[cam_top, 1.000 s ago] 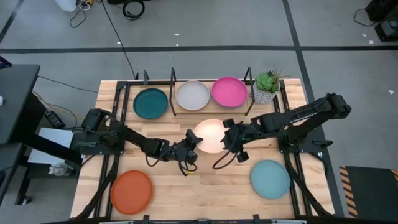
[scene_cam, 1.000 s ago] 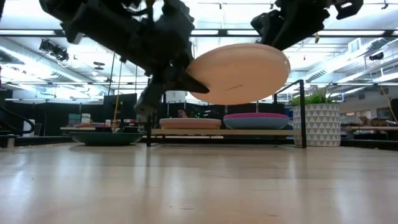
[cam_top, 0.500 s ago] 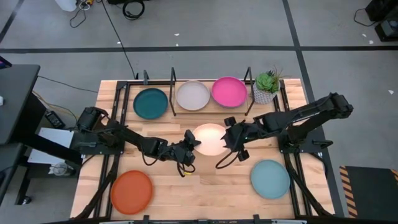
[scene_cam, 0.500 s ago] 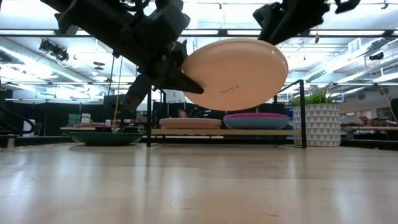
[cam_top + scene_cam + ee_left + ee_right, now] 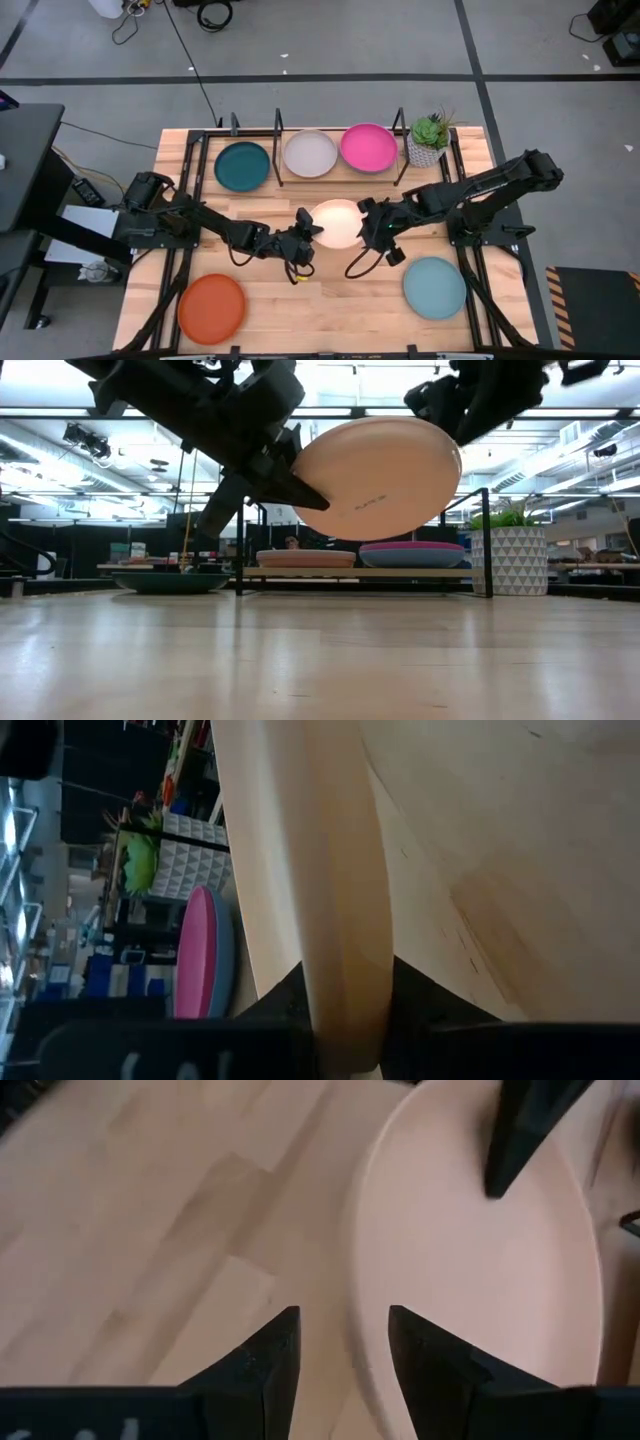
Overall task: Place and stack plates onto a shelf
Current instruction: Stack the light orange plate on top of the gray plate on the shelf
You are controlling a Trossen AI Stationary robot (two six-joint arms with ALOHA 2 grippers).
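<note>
Peach-tan plate [image 5: 336, 222] hangs in the air over the middle of the table [image 5: 330, 300], tilted, between the two grippers and just in front of the shelf [image 5: 310, 180]. In the low view its underside [image 5: 378, 478] faces the camera, well clear of the wood.

The left gripper [image 5: 310, 232] is clenched on the plate's left rim: the left wrist view shows the rim [image 5: 340, 920] running edge-on between the two dark fingers [image 5: 285, 995], pinched on both sides. In the low view one finger [image 5: 300, 492] lies across the plate's underside.

The right gripper [image 5: 368, 222] sits at the plate's right rim with its fingers spread apart. In the right wrist view the plate's edge [image 5: 370, 1310] lies in the gap between the fingers [image 5: 265, 1355], and I cannot tell whether either one touches it.

On the shelf lie the grey plate [image 5: 310, 154] and the magenta plate [image 5: 368, 147], side by side; the dark teal plate lies on the table just left of the shelf. The orange plate [image 5: 211, 307] and the light teal plate [image 5: 434, 287] lie flat on the table's near side. A small potted plant [image 5: 428, 138] stands beside the shelf's right end.

From the low view, the arms hide little of the upper rim of the held plate, and the right gripper is cut off at the picture's top.
</note>
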